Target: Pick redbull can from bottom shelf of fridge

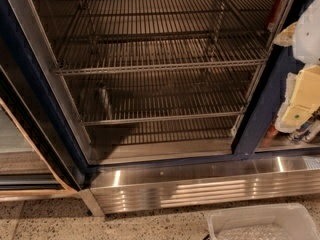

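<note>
I see the redbull can (pixel 103 101) upright on the bottom shelf (pixel 190 116), left of centre. The gripper (pixel 300 109) hangs at the frame's right edge, well apart — spread or closed, I can't tell.

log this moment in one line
slim silvery can: upright, left on chrome wire bottom shelf | end effector: right edge, apart from can

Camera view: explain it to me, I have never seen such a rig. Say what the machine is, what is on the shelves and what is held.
One camera on a one-armed mobile robot took this; its mounting is unknown. It looks into an open fridge with wire racks. The pale shapes at the right edge are the arm and its gripper. The redbull can stands at the left of the bottom shelf, far from the gripper, so not held. A plastic bin sits on the floor.
</note>
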